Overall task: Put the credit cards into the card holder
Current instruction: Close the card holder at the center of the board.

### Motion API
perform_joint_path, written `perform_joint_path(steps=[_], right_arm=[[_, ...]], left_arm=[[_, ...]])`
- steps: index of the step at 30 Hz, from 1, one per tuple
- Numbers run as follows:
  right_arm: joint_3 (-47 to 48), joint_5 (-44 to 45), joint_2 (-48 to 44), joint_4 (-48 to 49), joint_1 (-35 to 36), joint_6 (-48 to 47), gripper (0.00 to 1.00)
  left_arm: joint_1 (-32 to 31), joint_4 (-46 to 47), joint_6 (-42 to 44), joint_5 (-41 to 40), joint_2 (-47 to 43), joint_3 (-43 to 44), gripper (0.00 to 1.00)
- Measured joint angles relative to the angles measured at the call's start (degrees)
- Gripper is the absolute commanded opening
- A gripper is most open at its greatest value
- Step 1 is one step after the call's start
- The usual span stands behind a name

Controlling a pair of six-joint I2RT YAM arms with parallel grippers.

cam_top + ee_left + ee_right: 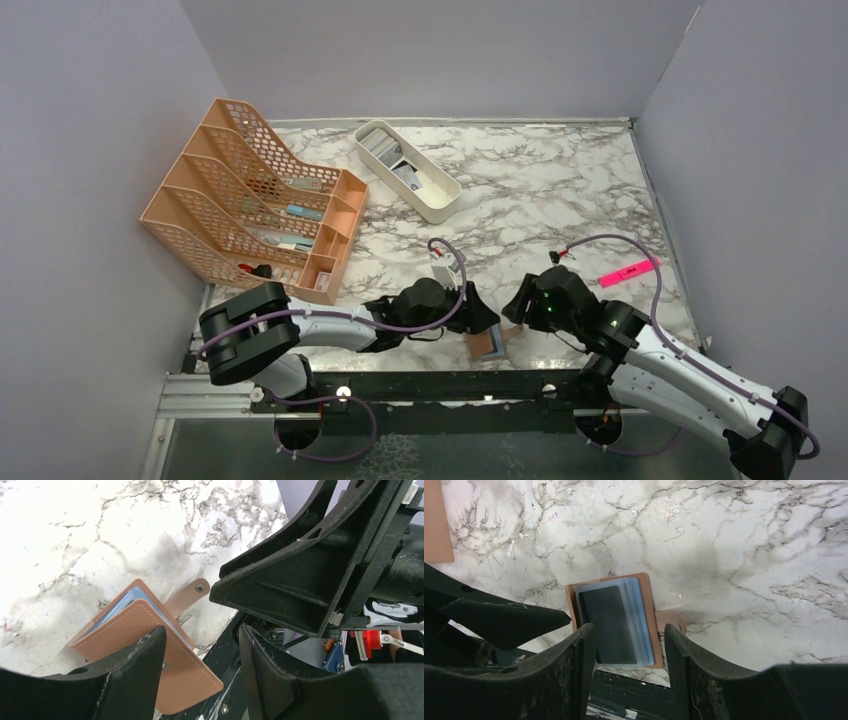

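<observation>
The tan-brown card holder (489,344) lies at the table's front edge between my two grippers. In the right wrist view it lies open (650,605), with a dark card (608,624) under light blue clear sleeves. My right gripper (626,666) is open and empty, its fingers on either side of the holder's near end. In the left wrist view the holder (145,630) shows its stitched cover and snap tab (187,596). My left gripper (202,677) is open, and its left finger (125,675) overlaps the cover. Several grey cards (384,150) lie in the white tray.
The white oblong tray (440,207) stands at the back centre. The orange mesh file rack (240,200) is at the left. A pink highlighter (628,271) lies at the right. The black rail (450,383) runs along the front edge. Grey walls enclose the table.
</observation>
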Motion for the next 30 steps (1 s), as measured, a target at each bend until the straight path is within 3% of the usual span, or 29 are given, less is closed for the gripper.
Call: perform_joint_path(steps=[11,19,30], right_arm=[[0.00,0.57,-2.47,-1.53,0.00,1.09,0.53],[-2.54,-8.09,-11.17,3.98,0.00,-0.55,0.50],[-6.67,-15.19,-6.32,9.20,-0.07,-0.11,0.49]], left_arm=[[0.02,-0.24,4.39,0.07,1.86,2.67,0.53],[0.02,-0.90,5.95,-0.92,1.88,2.67,0.53],[0.02,-3.98,8.20,-2.21,5.97,4.72,0.53]])
